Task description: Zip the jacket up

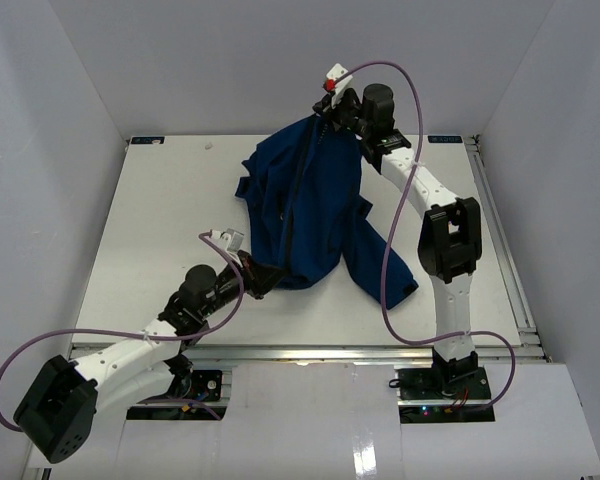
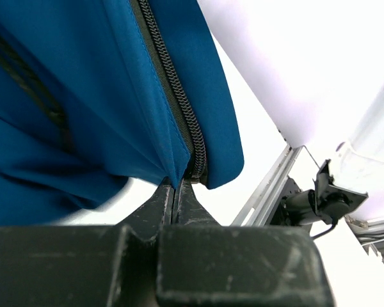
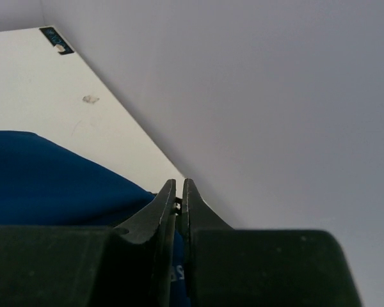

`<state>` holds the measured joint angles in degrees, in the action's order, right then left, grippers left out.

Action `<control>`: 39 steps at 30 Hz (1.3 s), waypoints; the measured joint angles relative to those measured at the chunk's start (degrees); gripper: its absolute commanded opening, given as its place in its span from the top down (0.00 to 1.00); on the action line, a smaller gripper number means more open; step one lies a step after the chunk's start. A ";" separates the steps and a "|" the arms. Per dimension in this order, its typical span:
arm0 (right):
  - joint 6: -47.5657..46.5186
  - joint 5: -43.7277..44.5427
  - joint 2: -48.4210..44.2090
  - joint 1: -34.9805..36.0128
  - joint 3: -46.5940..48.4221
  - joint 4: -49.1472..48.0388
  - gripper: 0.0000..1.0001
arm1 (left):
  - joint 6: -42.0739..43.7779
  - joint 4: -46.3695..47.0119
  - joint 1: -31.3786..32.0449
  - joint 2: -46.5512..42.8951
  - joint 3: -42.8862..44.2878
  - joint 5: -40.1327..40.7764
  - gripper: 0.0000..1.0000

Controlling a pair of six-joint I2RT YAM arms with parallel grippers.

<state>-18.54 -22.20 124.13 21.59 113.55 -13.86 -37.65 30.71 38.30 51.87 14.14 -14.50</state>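
Jaws of the left gripper (image 2: 177,187) are pressed together on the lower end of the soft royal-blue fabric jacket (image 2: 83,102). They pinch the hem just where the dark front zipper (image 2: 179,109) runs out. No gap shows between them in the left wrist view, and their tips are partly buried in the cloth.

The right gripper (image 3: 179,192) also has its jaws closed, with only a thin slit between them. Blue fabric (image 3: 51,173) comes up into that slit. Something small sits between the tips, but it is too dark and tiny to identify. A pale mark lower down in the slit is cut off by the fingers and unreadable.

From above, the jacket (image 1: 310,210) lies over the far middle of the flat white tabletop (image 1: 160,230). It is stretched between the right gripper (image 1: 325,108) at the far edge, which holds its top end raised, and the left gripper (image 1: 255,275) nearer the arm bases. One sleeve trails toward the near right.

The zipper (image 1: 290,215) reads as a dark line down the front. I cannot tell how far it is joined or where its slider is. The lining is folded out of sight.
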 measured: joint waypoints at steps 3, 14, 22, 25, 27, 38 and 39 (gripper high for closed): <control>-0.15 0.05 0.86 -1.04 3.08 0.03 0.92 | 0.49 -1.14 0.00 -2.98 -0.73 -0.19 1.00; 1.25 -0.44 2.20 -3.49 5.76 0.40 0.92 | 0.77 -0.57 0.28 -5.52 -4.76 -0.96 1.00; -0.02 7.62 5.56 -5.20 10.83 -4.55 0.92 | -3.24 -10.16 1.60 -18.27 -9.26 4.92 1.00; -1.56 13.18 4.72 -10.10 10.85 -11.69 0.92 | -5.35 -18.04 3.05 -24.31 -11.19 5.76 1.00; -1.89 15.92 3.77 -13.83 10.73 -14.73 0.92 | -6.63 -22.19 3.29 -27.43 -11.61 7.01 1.00; 8.02 9.13 -12.03 -13.56 -17.51 -24.58 0.92 | -7.81 -24.57 3.34 -18.05 -11.61 7.95 0.34; 9.53 7.74 -13.35 -12.70 -21.14 -24.75 0.91 | -7.70 -24.69 3.34 -17.15 -11.61 7.78 0.33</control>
<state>-9.00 -14.45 110.79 8.89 92.41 -38.61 -45.34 6.02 41.65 34.72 2.52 -6.72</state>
